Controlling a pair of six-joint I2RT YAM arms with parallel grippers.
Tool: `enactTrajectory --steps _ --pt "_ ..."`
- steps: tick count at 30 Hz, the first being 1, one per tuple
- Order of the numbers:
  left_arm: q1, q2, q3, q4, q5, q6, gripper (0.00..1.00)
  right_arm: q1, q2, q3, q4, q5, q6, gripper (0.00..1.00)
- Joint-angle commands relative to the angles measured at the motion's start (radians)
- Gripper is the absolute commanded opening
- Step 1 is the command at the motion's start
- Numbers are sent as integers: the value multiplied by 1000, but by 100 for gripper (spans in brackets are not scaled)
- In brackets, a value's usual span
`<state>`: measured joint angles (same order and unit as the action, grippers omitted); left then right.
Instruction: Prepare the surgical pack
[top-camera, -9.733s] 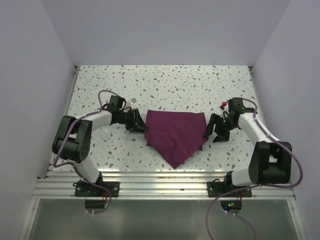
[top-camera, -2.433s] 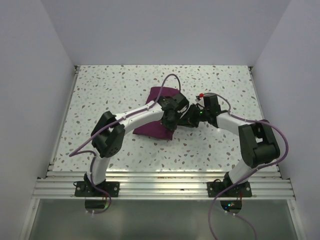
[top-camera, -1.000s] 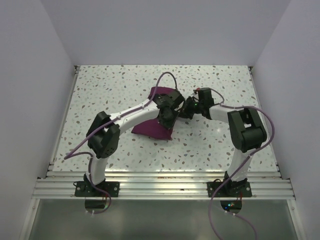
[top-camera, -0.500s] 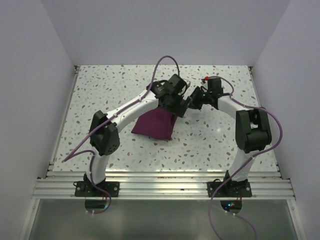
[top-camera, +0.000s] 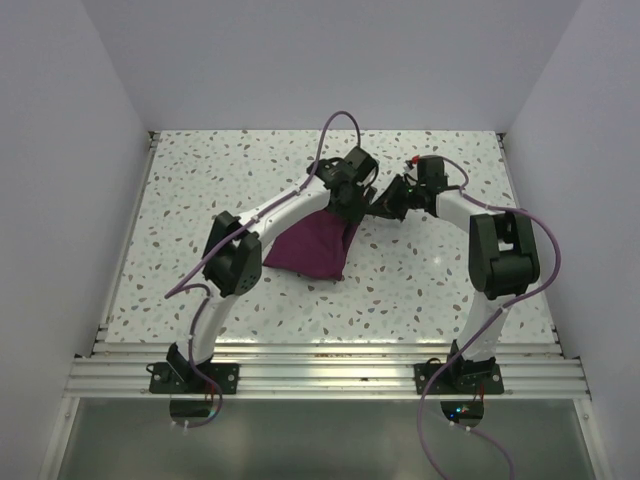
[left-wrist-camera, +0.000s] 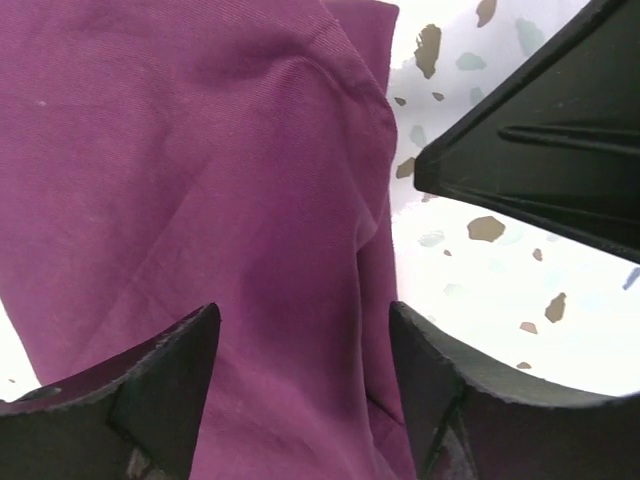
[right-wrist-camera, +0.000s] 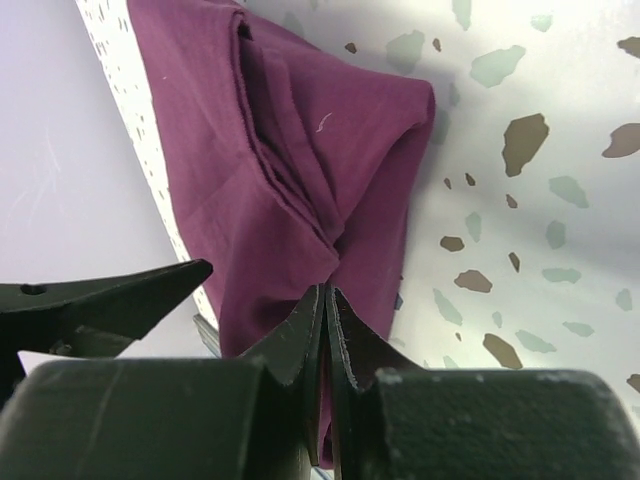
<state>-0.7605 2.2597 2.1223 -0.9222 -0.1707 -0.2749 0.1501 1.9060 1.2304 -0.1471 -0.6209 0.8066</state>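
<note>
A robotics lab test cell, not a lived-in room; plain pale walls (top-camera: 60, 150) box in a speckled terrazzo-pattern desk (top-camera: 200, 180) on three sides; an aluminium extrusion rail (top-camera: 320, 372) runs along its near edge, with the left arm (top-camera: 270, 215) and right arm (top-camera: 500, 260) bolted to it; purple cables (top-camera: 440, 425) trail loosely from both.
</note>
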Motion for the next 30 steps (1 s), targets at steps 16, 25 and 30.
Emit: enactTrajectory --steps 16,25,30 --pt "-2 63 34 62 -27 43 40 -6 36 -2 132 -66 117 5" --pt "-2 54 51 51 -4 42 0 -4 33 -22 119 -72 103 4" --pt "-2 41 51 48 7 40 0 5 21 -46 142 -82 118 3"
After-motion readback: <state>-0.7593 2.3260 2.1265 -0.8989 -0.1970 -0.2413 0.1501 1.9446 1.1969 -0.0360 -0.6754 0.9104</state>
